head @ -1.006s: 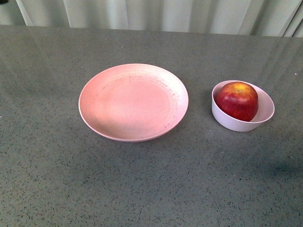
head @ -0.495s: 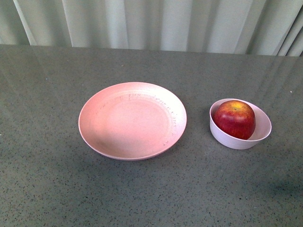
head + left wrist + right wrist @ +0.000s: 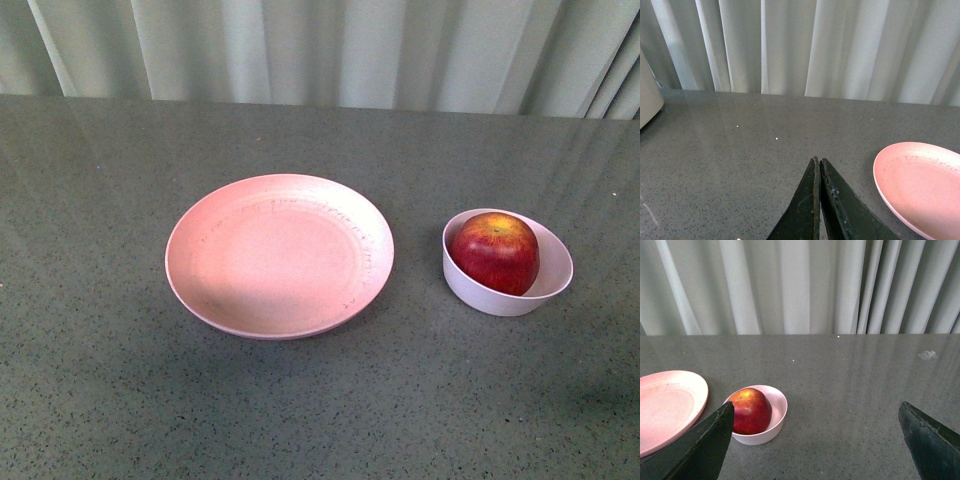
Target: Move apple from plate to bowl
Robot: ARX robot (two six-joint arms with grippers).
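The near stretch of the grey speckled bench (image 3: 300,420) lies bare along its front edge, giving open room in front of both dishes. Neither arm shows in the front view. In the left wrist view the left gripper (image 3: 818,162) hangs above the bench with its two dark fingers pressed together at the tips, holding nothing, with the plate's rim just off to one side. In the right wrist view the right gripper (image 3: 815,410) has its fingers spread wide apart, nothing between them, raised above the bench and pointing almost level toward the curtain. Mid-bench sits the pink plate (image 3: 350,290), with nothing on it. To its right, apart from it by a strip of bare surface, the pale bowl (image 3: 470,290) holds the apple (image 3: 495,252), resting against the bowl's left side. The bench's far edge meets a pale pleated curtain (image 3: 320,50).
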